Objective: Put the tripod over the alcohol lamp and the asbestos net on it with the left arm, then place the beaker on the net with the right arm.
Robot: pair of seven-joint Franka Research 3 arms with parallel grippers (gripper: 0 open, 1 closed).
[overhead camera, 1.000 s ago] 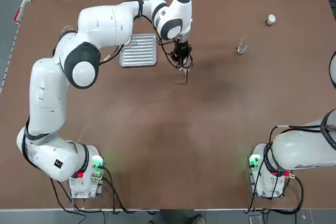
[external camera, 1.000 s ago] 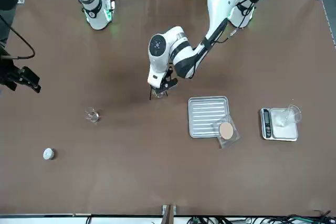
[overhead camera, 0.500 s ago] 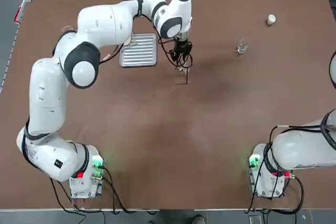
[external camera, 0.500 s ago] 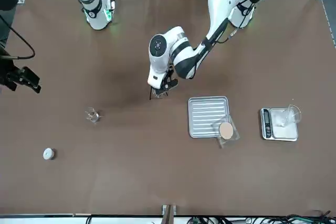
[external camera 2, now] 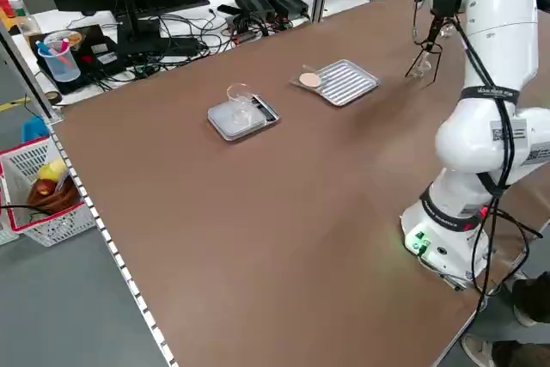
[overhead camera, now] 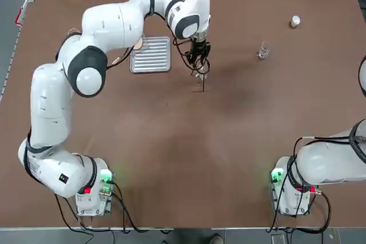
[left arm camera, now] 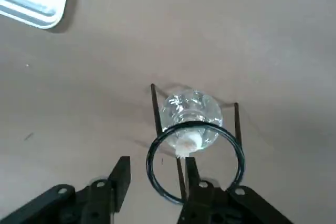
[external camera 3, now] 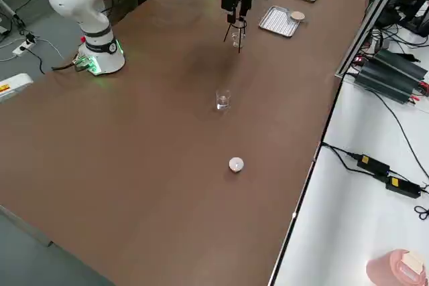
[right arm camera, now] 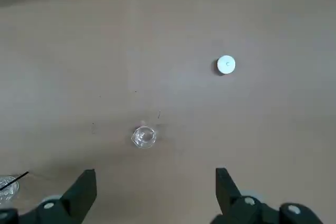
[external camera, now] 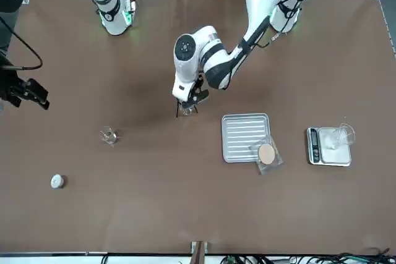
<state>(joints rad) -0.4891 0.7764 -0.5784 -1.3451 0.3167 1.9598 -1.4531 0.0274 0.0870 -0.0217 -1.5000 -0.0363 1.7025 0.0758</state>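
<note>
**Inspector A:** As the tripod [left arm camera: 195, 150] stood with its ring around the alcohol lamp [left arm camera: 190, 115] and its legs on the table [overhead camera: 171, 141], I judged the first step complete. Where was the left gripper [left arm camera: 152, 182]?

**Inspector B:** Directly above the tripod. Its fingers were parted about halfway; one sat just beside the ring, and I could not tell whether it touched. Nothing was clamped between them.

**Inspector A:** Taking the top view from left to right, with the tripod as landmark?

**Inspector B:** The ribbed tray [overhead camera: 151, 54] lay near the tripod on its left. The asbestos net [external camera: 266, 154] rested against that tray's far corner, partly hidden under the left arm [overhead camera: 86, 67] from overhead, untouched. The beaker [overhead camera: 263, 51] stood well apart on the tripod's right, with a small white bottle [overhead camera: 295, 21] beyond it.

**Inspector A:** And the right gripper [right arm camera: 152, 192]?

**Inspector B:** Parked wide open and empty, well clear of the tripod. I judged two steps outstanding: net onto tripod, then beaker onto net.
</note>
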